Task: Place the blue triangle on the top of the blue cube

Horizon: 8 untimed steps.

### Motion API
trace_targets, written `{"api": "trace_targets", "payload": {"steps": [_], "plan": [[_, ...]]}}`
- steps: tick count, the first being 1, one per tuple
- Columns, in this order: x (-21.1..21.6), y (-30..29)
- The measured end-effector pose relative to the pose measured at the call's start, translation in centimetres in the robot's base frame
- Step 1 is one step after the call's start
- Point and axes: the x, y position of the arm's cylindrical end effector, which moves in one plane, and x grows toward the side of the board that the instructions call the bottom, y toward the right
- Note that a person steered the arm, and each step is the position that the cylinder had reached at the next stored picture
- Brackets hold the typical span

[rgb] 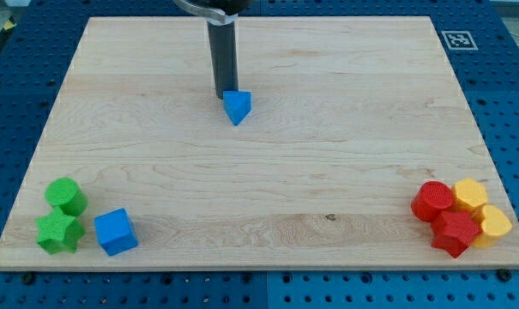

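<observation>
The blue triangle (237,106) lies on the wooden board (259,172), above its middle, a little to the view's left. My tip (222,95) stands just to the triangle's upper left, touching or almost touching it. The blue cube (115,231) sits near the board's bottom left corner, far below and to the left of the triangle.
A green cylinder (66,196) and a green star (58,232) sit just left of the blue cube. At the bottom right are a red cylinder (433,200), a red star (455,232) and two yellow blocks (482,209). A marker tag (458,39) sits at top right.
</observation>
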Motion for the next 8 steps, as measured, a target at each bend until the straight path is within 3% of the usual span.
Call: {"api": "trace_targets", "payload": {"steps": [1, 3, 4, 8], "plan": [[0.4, 0.1], [0.4, 5.8], [3.1, 5.9], [4.1, 5.4]]}}
